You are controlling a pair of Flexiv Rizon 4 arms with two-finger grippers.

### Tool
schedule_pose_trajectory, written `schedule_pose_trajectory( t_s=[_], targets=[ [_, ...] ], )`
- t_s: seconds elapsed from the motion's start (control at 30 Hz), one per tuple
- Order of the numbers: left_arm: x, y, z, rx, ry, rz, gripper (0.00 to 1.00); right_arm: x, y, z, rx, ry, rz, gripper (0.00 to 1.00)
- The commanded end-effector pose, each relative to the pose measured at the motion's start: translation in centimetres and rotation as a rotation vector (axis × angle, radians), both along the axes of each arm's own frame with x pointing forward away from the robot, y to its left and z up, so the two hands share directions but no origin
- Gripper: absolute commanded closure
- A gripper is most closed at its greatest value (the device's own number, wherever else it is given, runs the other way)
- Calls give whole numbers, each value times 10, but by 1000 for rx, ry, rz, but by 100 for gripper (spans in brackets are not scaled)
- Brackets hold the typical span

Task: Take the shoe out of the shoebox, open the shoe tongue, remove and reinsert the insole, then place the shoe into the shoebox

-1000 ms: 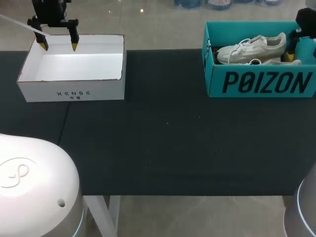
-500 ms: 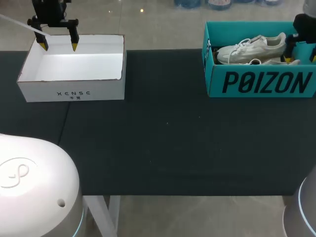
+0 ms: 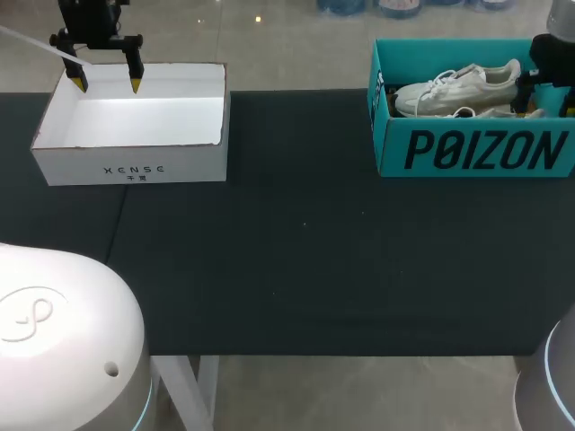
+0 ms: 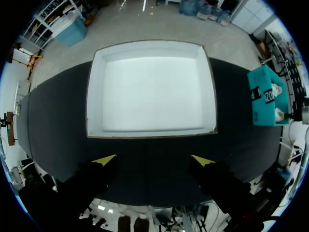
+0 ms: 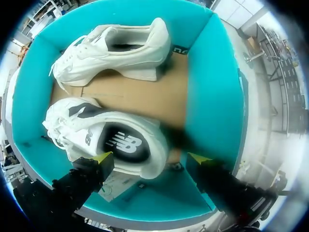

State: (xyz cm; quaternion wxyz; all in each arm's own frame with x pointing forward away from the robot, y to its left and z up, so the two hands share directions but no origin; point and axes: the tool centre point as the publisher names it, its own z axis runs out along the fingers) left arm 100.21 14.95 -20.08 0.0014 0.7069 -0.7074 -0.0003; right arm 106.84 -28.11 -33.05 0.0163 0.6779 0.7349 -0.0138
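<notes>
On the dark counter (image 3: 296, 251), two boxes, two tools.
Left tool (image 3: 108, 86) hangs wide open, empty, over the near side of the white box (image 3: 135, 169); right tool (image 5: 149, 158), equally spread and empty, hovers over the teal shoebox (image 3: 476, 153), above the heel of the nearer white shoe (image 5: 111, 140).

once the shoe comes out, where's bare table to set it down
The table between the white box and the teal shoebox is bare, as is the whole near strip before both. Crowded: the shoebox, holding two shoes with the right claw over them.
</notes>
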Motion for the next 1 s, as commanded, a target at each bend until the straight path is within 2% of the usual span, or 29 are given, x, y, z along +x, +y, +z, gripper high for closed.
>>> schedule_pose_trajectory(
  t_s=[0.03, 0.23, 0.27, 0.3, 0.37, 0.7, 1.0],
  targets=[
    [0, 0, 0, 1, 0, 0, 0, 8, -1, -10, 0, 17, -6, 0],
    [0, 0, 0, 1, 0, 0, 0, 6, -5, -18, -4, 32, -10, 0],
    [0, 0, 0, 1, 0, 0, 0, 5, -5, -18, -5, 33, -11, 7],
    [0, 0, 0, 1, 0, 0, 0, 4, -6, -19, -5, 34, -12, 54],
    [0, 0, 0, 1, 0, 0, 0, 4, -6, -21, 0, 32, -10, 100],
    [0, 0, 0, 1, 0, 0, 0, 3, -7, -25, -2, 15, -19, 100],
    [0, 0, 0, 1, 0, 0, 0, 2, -12, -17, -1, -10, -44, 100]
  ],
)
